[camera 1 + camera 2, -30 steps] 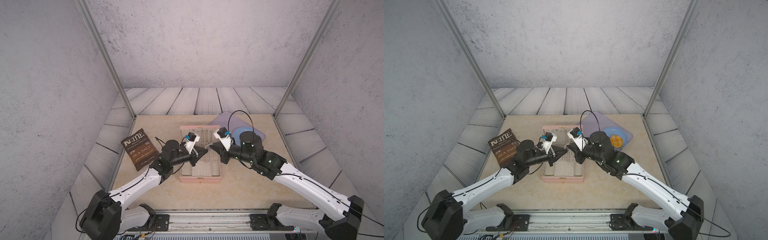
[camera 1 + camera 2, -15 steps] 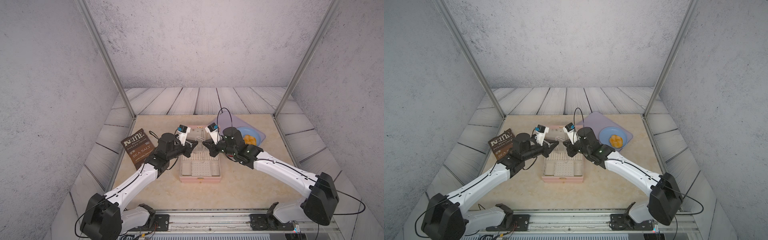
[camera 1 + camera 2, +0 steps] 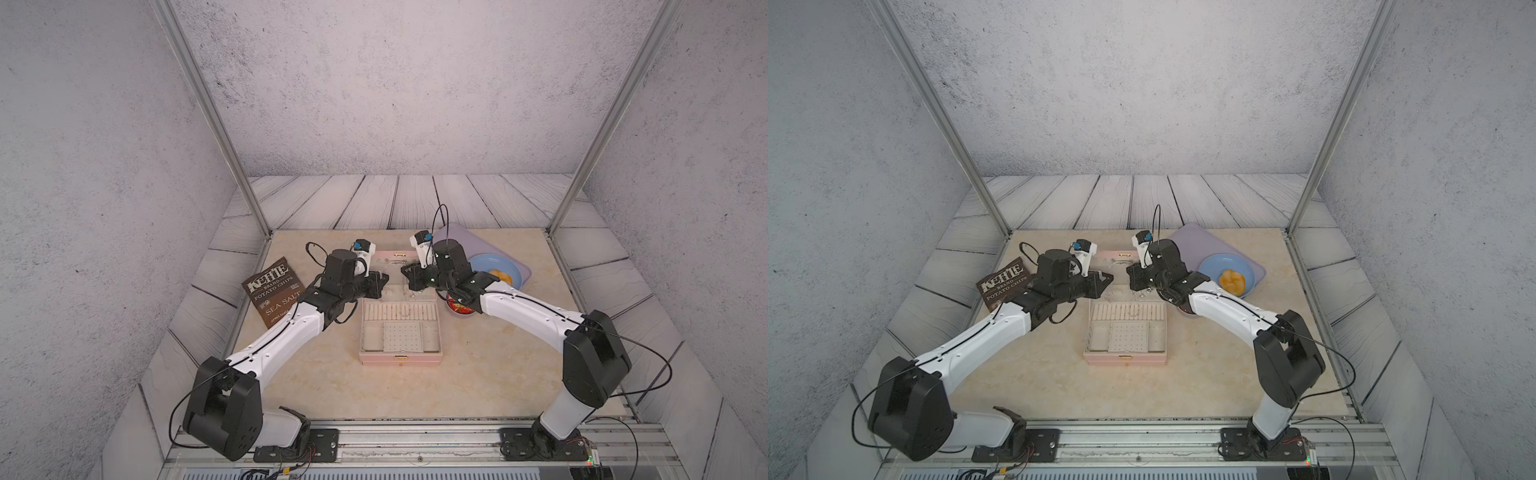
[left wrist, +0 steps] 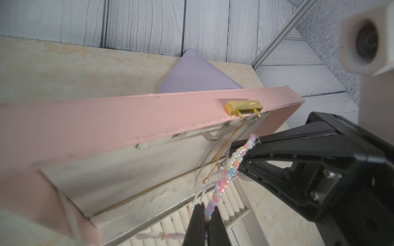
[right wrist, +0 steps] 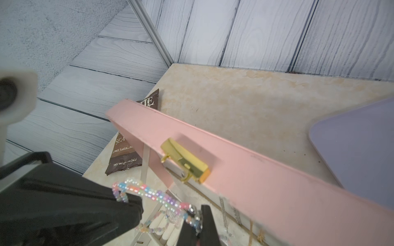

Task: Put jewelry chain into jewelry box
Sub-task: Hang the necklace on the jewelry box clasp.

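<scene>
Your left gripper (image 4: 206,217) and right gripper (image 5: 197,231) each pinch the jewelry chain (image 4: 226,176). It stretches between them above the jewelry box (image 3: 401,359).

Beige marbled tabletop (image 3: 332,386). Directly on it: open pink jewelry box (image 3: 400,359), centre, front wall toward near edge. Brown Kettle chip bag (image 3: 272,291) flat by left edge. Lavender tray (image 3: 486,249) at far right corner. Small bowl (image 3: 459,309), red contents, just beside box's right side, partly hidden.
</scene>
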